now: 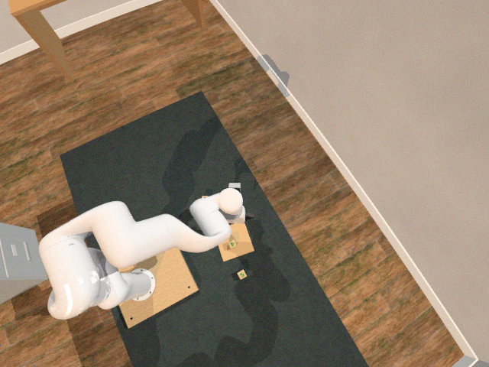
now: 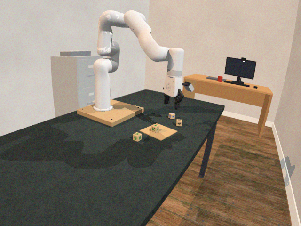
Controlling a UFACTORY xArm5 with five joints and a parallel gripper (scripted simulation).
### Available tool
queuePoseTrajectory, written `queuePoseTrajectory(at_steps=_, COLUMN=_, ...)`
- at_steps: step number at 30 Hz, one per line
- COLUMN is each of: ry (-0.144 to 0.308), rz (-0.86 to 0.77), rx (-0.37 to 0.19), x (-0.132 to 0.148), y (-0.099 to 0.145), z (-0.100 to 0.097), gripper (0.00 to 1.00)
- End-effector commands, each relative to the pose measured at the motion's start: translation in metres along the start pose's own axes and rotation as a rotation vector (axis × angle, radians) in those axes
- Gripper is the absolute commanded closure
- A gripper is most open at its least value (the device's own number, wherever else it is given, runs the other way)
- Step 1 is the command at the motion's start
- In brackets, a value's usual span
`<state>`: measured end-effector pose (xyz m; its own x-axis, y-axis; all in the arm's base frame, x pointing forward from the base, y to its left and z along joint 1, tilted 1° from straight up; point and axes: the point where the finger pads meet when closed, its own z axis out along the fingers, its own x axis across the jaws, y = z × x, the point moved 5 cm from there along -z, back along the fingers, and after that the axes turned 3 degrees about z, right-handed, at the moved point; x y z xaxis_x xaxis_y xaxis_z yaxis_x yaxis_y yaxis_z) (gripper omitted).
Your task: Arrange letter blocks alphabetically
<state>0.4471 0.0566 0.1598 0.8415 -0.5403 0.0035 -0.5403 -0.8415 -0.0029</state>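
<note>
Exterior: cubic wooden block (image 2: 155, 127) on flat mat (image 2: 167, 133)

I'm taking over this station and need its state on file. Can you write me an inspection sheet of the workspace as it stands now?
Surface: dark table, shadowed; arm on a wooden base board.
Job's things: tan mat lies flat, with one block on it. Three blocks are off it: one close beside the mat, two beyond it, near the gripper.
Clutter: nothing seen.
Grippers: gripper open, holding nothing, hanging above the table over the two far blocks.
Cables: nothing seen.
Surroundings: grey filing cabinet behind the arm; wooden desk with monitor and red cup; wood floor.
</note>
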Motion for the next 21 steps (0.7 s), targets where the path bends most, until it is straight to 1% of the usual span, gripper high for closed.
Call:
queuePoseTrajectory(at_steps=1, ry=0.002, rz=-0.139, rx=0.002, x=-0.001, y=-0.011, z=0.002, gripper=0.0)
queuePoseTrajectory(at_steps=7, ry=0.002, rz=-0.32, rx=0.001, x=-0.005, y=-0.025, z=0.007, gripper=0.0)
queuePoseTrajectory(at_steps=9, ry=0.002, rz=-0.32, rx=0.001, x=-0.005, y=-0.025, z=0.007, gripper=0.0)
queuePoseTrajectory(at_steps=10, ry=0.002, rz=-0.407, rx=0.001, x=-0.007, y=-0.032, z=0.009, gripper=0.0)
queuePoseTrajectory(at_steps=21, ry=0.001, rz=-0.722, rx=0.001, x=-0.016, y=-0.057, z=0.018, gripper=0.0)
